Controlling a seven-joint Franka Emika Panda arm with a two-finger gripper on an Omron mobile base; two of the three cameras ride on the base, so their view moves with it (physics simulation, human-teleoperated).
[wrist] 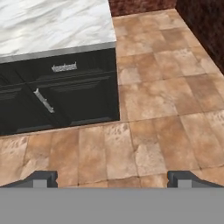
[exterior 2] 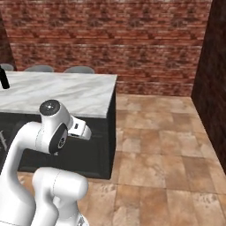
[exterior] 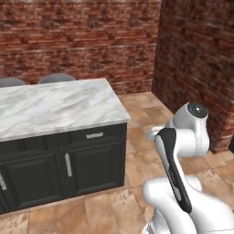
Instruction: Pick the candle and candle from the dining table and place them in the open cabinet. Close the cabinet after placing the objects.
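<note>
A: Gripper (wrist: 112,178) jaws spread wide, nothing between them. Hand view has the two dark fingertips (wrist: 43,178) far apart at the bottom edge, terracotta floor (wrist: 157,109) showing in the gap.

B: Where's it pointing?

A: Down and forward at the floor, just off the table (wrist: 52,26) corner. Arm (exterior: 183,151) is folded up close to the base, beside the table's end.

B: Table details?

A: White marble top with grey veins, thin grey edge band, black panelled fronts. One silver drawer pull (wrist: 64,67) under the top and two vertical bar handles (wrist: 43,100) on the doors below. The pull is too blurred to tell whether it carries any writing.

B: Candles?

A: Can't make them out on the stretch of tabletop (exterior: 55,107) seen from the left base; that part is bare marble. Right base view catches a black bottle (exterior 2: 4,79) at the far left edge of the top.

B: Surroundings?

A: Red brick wall (exterior 2: 114,39) behind, darker brick wall (exterior: 201,59) to the right. Grey rounded chair backs (exterior 2: 79,69) just past the table's far edge. Floor is square tan tiles, mottled, with thin darker seams.
</note>
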